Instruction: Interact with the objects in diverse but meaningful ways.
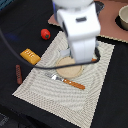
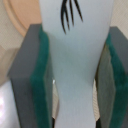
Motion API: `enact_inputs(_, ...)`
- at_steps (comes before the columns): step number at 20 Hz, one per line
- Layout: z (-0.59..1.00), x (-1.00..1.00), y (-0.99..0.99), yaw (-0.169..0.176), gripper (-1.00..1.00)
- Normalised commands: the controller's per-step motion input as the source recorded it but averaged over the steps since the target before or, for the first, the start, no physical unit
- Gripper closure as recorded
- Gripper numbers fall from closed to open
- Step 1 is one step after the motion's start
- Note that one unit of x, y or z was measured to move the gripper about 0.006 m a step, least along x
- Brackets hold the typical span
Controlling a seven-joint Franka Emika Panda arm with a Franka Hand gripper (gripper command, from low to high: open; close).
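- Gripper (image 2: 75,75), seen from the wrist view, pinches a flat white fish (image 2: 75,50) between its two green-padded fingers (image 2: 41,80); the pads press against both edges of the toy, which has thin dark fin lines drawn near one end.
- From the exterior view the white arm (image 1: 79,27) hangs over a round tan wooden plate (image 1: 67,70) and hides most of the gripper and of the fish; nothing can be made out lying on the visible part of the plate.
- Beneath the plate lies a pale woven placemat (image 1: 60,95) with a fine striped texture, set at an angle on the dark table (image 1: 20,20).
- On the mat, just beside the plate, lies an orange-handled fork (image 1: 65,80) with a metal head.
- A red round tomato (image 1: 45,34) sits off the mat, towards the exterior view's left.
- A yellow-orange ridged bread-like block (image 1: 30,56) lies near the mat's edge.
- A thin dark-brown sausage (image 1: 18,73) lies further to the exterior view's left.
- A pale pot (image 1: 123,19) stands at the exterior view's right on a brownish mat (image 1: 107,27); its contents are hidden.
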Motion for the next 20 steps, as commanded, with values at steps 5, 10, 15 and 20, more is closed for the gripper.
enact_inputs(5,0.00,-0.01,0.97,0.004,1.00)
enact_inputs(10,-0.26,-0.25,0.79,0.037,1.00)
enact_inputs(15,-0.50,-0.33,0.58,0.038,1.00)
enact_inputs(20,-0.66,-0.09,0.20,0.032,1.00)
